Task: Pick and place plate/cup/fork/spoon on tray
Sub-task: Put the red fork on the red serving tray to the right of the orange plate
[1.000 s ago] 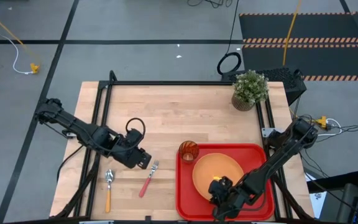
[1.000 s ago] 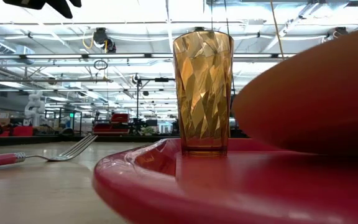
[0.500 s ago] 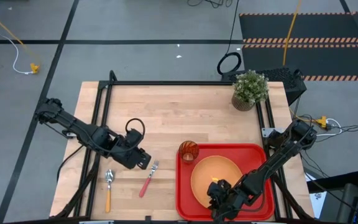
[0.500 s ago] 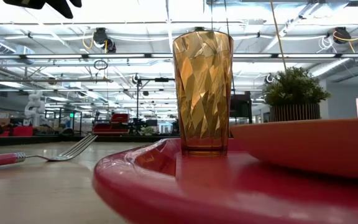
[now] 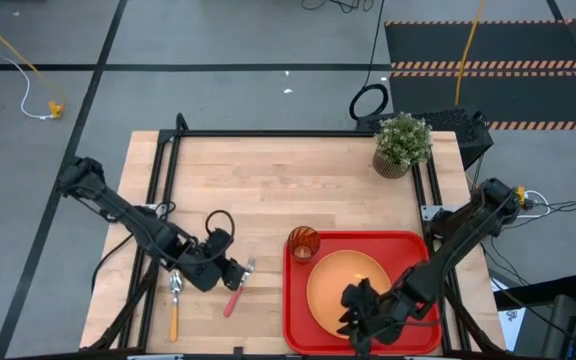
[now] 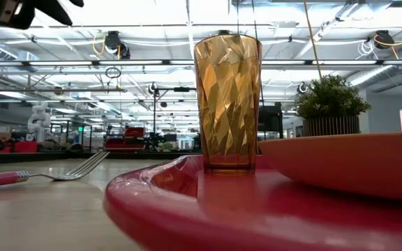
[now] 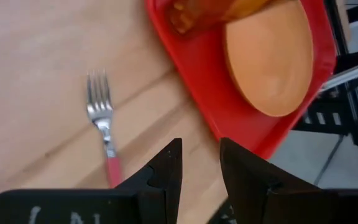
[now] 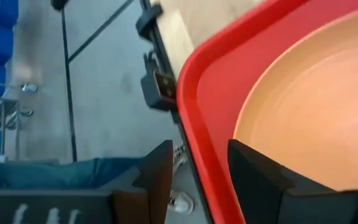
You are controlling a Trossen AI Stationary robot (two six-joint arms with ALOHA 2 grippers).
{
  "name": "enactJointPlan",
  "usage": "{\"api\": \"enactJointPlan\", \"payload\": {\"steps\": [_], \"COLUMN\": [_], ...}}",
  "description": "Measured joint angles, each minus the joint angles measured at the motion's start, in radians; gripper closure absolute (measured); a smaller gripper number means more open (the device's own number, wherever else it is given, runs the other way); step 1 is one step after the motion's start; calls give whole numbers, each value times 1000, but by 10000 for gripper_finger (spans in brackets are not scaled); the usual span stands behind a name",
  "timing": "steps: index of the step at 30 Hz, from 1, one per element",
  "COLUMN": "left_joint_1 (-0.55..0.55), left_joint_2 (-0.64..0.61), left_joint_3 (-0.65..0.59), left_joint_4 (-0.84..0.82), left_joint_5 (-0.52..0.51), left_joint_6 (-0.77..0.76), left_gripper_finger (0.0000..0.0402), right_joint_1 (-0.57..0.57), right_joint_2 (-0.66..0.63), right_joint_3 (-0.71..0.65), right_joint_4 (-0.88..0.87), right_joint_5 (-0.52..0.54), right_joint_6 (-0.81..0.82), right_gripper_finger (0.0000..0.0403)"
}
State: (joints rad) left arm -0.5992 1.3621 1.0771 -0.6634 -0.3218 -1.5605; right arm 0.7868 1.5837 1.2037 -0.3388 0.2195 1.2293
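On the wooden surface, the spoon lies leftmost, with the left gripper spread beside the fork. Rightward, the tray holds cup and plate; the right gripper, fingers parted, hovers over the plate's near edge.

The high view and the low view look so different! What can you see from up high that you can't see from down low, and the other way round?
Only the high view shows the spoon on the table, the whole right arm with its gripper over the plate, and the left gripper by the fork.

Only the low view shows the room behind the table, with ceiling lights.

Both show the cup standing on the red tray, the orange plate beside it, the fork on the wood, and the potted plant.
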Motion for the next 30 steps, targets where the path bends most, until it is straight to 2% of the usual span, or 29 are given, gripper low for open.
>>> {"api": "enactJointPlan", "payload": {"steps": [6, 15, 26, 30], "left_joint_1": [-26, -23, -7, 7], "left_joint_2": [35, 177, 327, 355], "left_joint_3": [-19, -18, -7, -7], "left_joint_4": [12, 2, 23, 4], "left_joint_5": [38, 237, 244, 227], "left_joint_6": [-95, -226, -184, -149], "left_gripper_finger": [293, 293, 292, 269], "right_joint_1": [0, -2, -2, -2], "right_joint_2": [-71, -124, -124, -124], "right_joint_3": [0, 0, 0, 0], "right_joint_4": [-98, -246, -259, -272], "right_joint_5": [71, 73, 72, 72], "right_joint_6": [-30, -38, -41, -42], "right_gripper_finger": [257, 257, 257, 257]}}
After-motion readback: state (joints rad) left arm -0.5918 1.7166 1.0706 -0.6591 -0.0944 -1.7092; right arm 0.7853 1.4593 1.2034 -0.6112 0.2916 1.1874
